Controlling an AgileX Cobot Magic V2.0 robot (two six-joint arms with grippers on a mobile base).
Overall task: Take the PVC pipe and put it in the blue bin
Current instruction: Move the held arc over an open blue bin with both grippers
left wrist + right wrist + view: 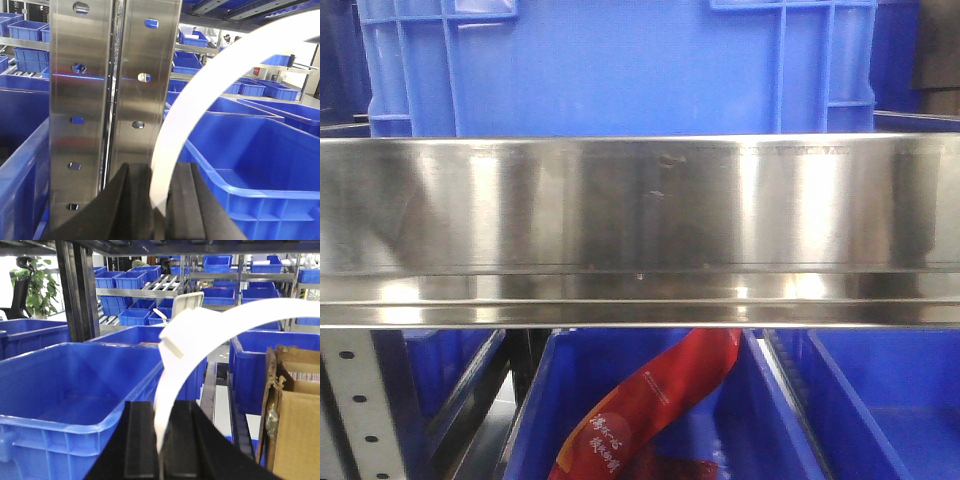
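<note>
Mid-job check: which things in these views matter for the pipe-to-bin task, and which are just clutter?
Job: left pincer, right pincer, blue bin, second blue bin. No sure PVC pipe; white curved band unidentified.
Lying about: red packet, cardboard box, steel rail, steel upright, potted plant.

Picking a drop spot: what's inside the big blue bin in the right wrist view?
The blue bin shows only bare floor and walls. The white pipe hides its right end, and its near rim hides the floor just behind.
</note>
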